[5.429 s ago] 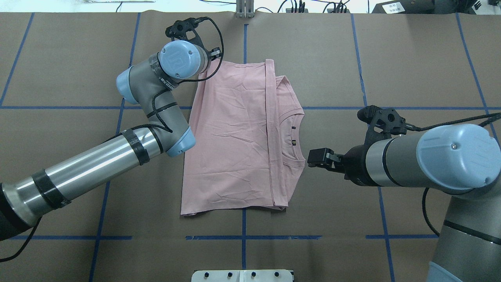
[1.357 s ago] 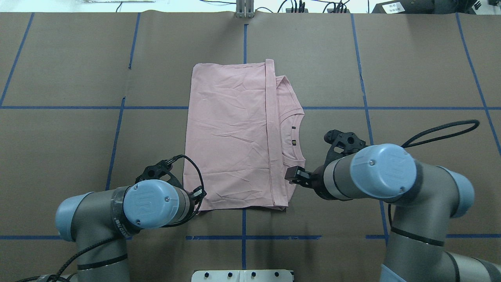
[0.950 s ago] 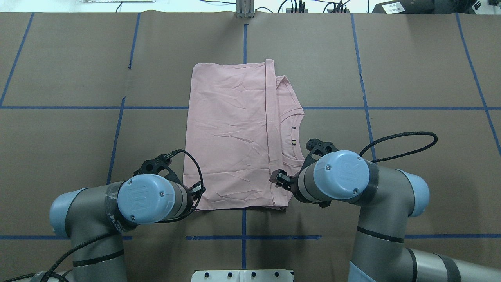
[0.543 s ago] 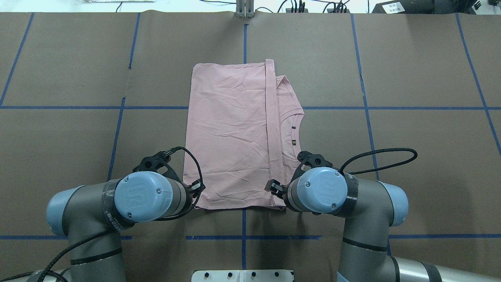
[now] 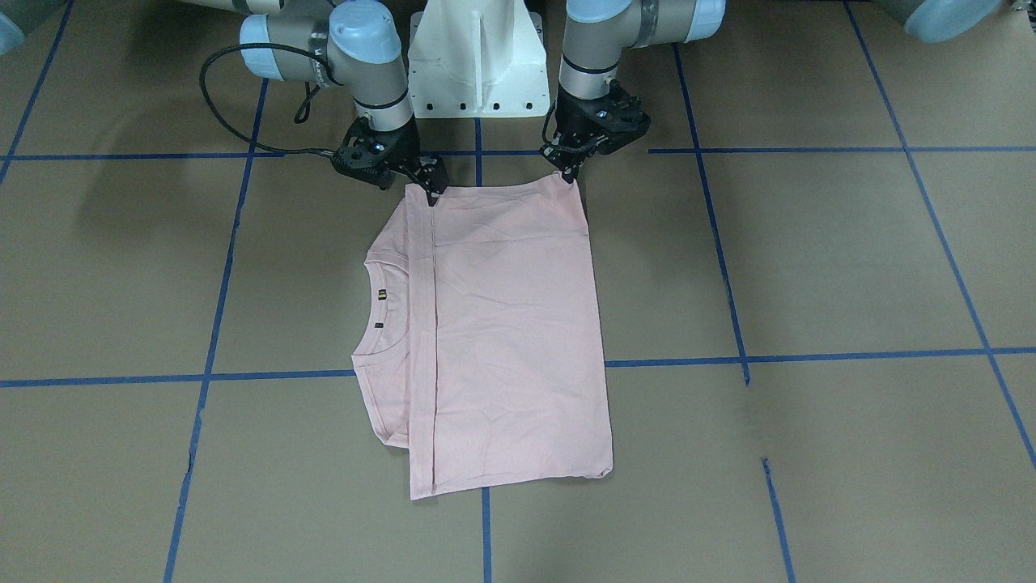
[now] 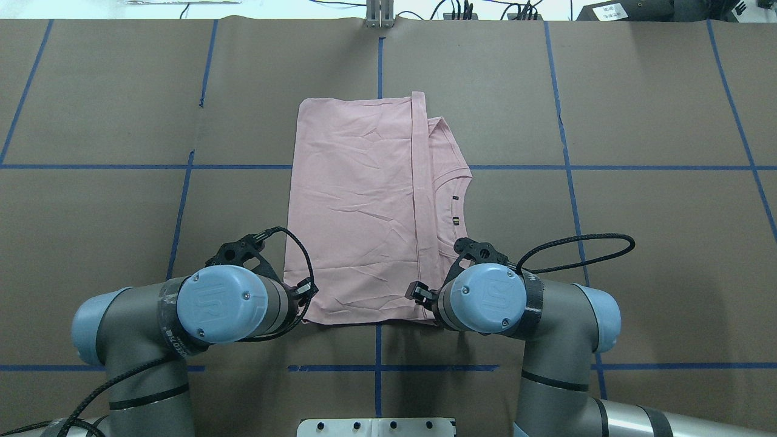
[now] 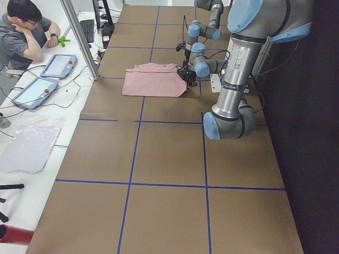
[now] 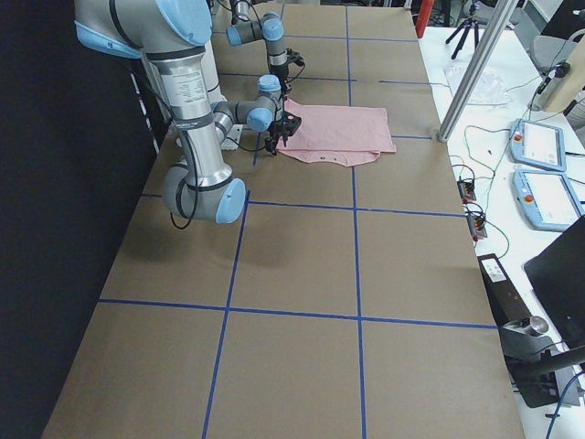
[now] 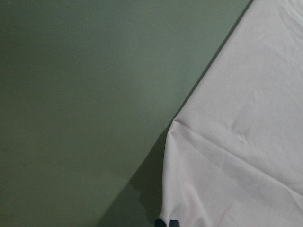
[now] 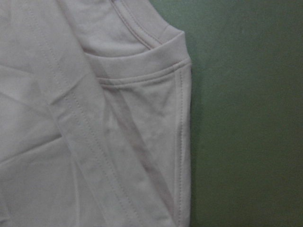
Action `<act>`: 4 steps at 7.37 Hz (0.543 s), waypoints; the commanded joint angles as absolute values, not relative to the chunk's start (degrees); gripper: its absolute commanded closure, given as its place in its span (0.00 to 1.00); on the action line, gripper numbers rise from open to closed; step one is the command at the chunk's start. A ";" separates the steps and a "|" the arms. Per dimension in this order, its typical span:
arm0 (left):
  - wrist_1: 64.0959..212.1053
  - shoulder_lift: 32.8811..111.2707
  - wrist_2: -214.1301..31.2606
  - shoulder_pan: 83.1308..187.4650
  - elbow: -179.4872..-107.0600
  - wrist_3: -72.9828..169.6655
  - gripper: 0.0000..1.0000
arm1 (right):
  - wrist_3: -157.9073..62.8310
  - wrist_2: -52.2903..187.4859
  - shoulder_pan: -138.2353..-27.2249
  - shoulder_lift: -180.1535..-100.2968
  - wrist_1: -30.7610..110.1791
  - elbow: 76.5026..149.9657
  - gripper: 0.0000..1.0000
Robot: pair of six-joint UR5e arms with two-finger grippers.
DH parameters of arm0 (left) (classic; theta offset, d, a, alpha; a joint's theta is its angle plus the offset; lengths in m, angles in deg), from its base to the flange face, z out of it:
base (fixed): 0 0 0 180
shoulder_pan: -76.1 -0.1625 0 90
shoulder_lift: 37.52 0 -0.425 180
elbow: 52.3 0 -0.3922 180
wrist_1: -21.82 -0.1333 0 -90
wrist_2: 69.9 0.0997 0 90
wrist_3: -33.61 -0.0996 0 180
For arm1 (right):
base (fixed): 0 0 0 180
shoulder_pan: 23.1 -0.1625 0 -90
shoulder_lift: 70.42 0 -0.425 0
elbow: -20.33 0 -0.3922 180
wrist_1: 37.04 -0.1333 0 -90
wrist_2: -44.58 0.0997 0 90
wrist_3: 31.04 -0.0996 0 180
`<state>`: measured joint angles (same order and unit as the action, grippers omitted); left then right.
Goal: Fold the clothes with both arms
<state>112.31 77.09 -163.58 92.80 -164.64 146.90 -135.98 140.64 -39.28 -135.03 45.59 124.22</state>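
Observation:
The pale pink T-shirt (image 5: 502, 324) lies folded and flat on the brown table (image 6: 637, 121), plain back up, with the collar at its right side in the overhead view (image 6: 358, 206). My left gripper (image 5: 569, 174) is at the shirt's near left corner (image 6: 306, 291). The left wrist view shows its dark tips together on the hem (image 9: 236, 142), so it looks shut on the shirt. My right gripper (image 5: 429, 188) is over the near right corner (image 6: 417, 292), and its fingers look spread. The right wrist view shows the collar and a fold of the shirt beside the table (image 10: 71, 118).
The white pedestal base (image 5: 476, 57) stands just behind both grippers. Blue tape lines (image 6: 376, 367) cross the table. An operator (image 7: 21, 32) sits beyond the far edge with tablets (image 7: 55, 66) and a metal post (image 7: 79, 37).
Both arms swung back from the shirt's far and right sides to its near edge. Then the right gripper slid left onto the near right corner. The left gripper barely moved.

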 commanded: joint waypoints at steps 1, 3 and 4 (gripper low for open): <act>112.35 77.09 -163.59 92.80 -164.63 146.90 1.00 | -135.98 140.64 -39.18 -134.93 45.58 123.77 0.11; 112.35 77.09 -163.59 92.80 -164.63 146.90 1.00 | -135.63 140.64 -39.27 -135.02 45.58 123.77 0.71; 112.35 77.00 -163.59 92.80 -164.63 146.90 1.00 | -135.45 140.64 -39.18 -135.02 45.58 123.77 0.88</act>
<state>112.35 77.06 -163.59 92.80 -164.63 146.90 -135.71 140.65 -39.22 -134.97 45.59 123.80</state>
